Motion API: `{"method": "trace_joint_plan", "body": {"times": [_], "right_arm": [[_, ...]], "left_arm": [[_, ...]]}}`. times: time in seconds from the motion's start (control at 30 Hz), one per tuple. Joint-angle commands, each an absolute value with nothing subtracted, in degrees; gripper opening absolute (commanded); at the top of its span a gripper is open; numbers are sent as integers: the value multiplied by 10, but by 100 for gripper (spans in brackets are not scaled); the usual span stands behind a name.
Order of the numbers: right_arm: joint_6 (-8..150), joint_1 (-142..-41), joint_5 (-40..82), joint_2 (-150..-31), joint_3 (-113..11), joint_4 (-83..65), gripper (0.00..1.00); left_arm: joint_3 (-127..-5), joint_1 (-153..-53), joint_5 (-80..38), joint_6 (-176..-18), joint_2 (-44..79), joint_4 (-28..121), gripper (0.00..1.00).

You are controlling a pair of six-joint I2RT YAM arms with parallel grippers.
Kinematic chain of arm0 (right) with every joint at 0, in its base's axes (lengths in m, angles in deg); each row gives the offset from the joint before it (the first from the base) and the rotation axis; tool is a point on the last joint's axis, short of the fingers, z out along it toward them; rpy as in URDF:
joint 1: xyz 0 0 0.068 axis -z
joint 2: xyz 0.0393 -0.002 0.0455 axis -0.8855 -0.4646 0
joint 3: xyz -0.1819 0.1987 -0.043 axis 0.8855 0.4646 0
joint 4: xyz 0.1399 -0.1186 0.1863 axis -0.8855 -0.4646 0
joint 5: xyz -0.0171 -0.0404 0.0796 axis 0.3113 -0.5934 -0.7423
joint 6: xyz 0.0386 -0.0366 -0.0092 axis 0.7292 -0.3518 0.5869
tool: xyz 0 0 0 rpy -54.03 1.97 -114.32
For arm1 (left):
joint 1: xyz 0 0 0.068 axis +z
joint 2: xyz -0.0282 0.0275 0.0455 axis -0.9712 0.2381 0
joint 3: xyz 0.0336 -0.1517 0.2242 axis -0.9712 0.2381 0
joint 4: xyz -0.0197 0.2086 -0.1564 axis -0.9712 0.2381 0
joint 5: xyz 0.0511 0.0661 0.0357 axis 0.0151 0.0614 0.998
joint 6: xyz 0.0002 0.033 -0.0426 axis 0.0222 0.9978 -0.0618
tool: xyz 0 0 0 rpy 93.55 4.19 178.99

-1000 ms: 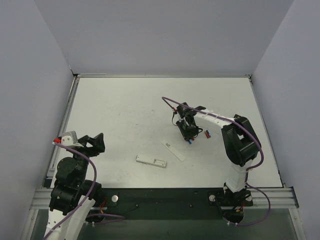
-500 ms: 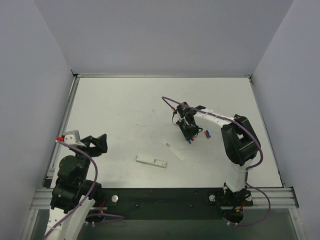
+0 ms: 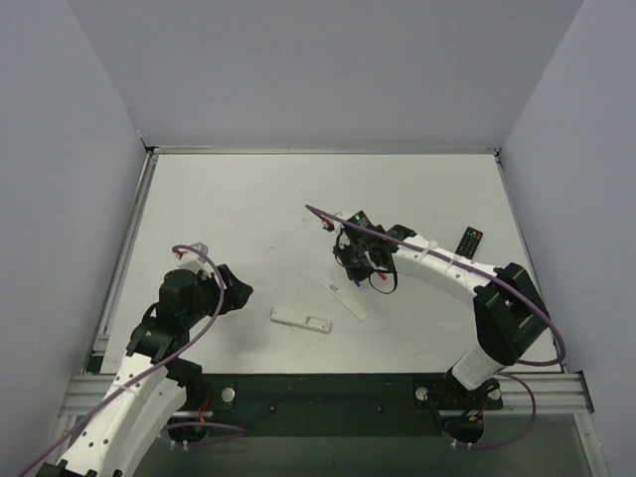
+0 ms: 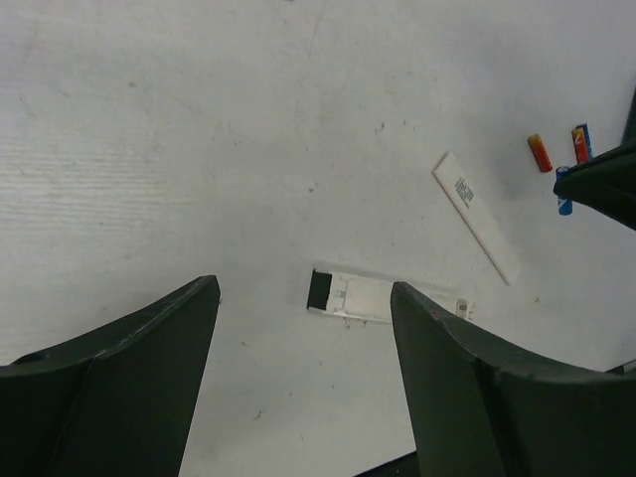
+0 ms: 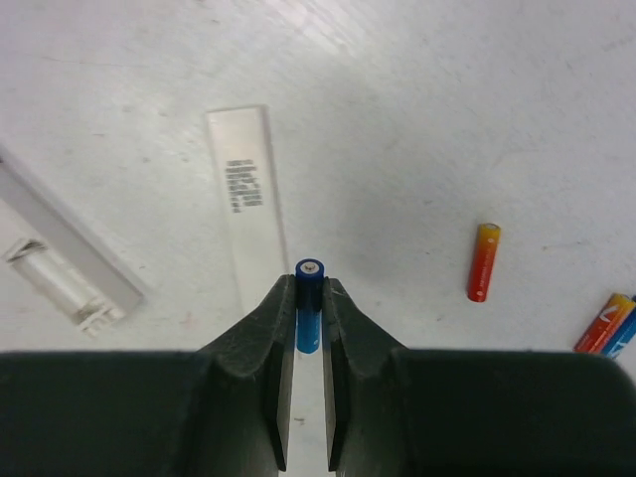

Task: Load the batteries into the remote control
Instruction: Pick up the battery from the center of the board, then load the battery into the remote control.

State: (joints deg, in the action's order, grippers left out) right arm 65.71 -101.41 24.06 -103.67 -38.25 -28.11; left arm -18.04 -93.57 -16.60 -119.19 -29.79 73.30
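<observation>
My right gripper [image 5: 309, 290] is shut on a small blue battery [image 5: 309, 316], held upright above the table. In the left wrist view that battery [image 4: 563, 189] shows at the right edge. The white remote control [image 3: 301, 319] lies flat, its battery bay [image 5: 55, 273] open and empty. Its detached white cover [image 5: 248, 194] lies just ahead of the right gripper. A red battery [image 5: 483, 261] lies loose to the right, and a second blue battery [image 5: 628, 338] lies by another red one at the frame edge. My left gripper [image 4: 303, 288] stands open, short of the remote control [image 4: 348, 295].
A black remote with coloured buttons [image 3: 469, 240] lies at the right of the table. The right arm stretches across the table's middle right. Grey walls close in the left, back and right sides.
The right gripper has closed on the blue battery and carried it left, toward the cover. The left arm has swung forward and right toward the remote control. The black remote has come into sight.
</observation>
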Motion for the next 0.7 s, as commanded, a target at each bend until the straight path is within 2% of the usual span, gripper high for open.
{"method": "trace_joint_plan", "body": {"times": [0.0,0.3,0.47,0.67], "right_arm": [[653,-1052,199,-958,-341,-224,0],[651,-1127,128,-926,-280,-96,0],[650,-1147,112,-939,-267,-63,0],[648,-1163,79,-954,-253,-21,0]], "left_arm": [[-177,-956,-233,-1225,-254,702,80],[-165,-1054,-173,-1238,-175,667,70],[-165,-1065,-161,-1235,-132,636,59],[-166,-1087,-151,-1233,-74,603,56]]}}
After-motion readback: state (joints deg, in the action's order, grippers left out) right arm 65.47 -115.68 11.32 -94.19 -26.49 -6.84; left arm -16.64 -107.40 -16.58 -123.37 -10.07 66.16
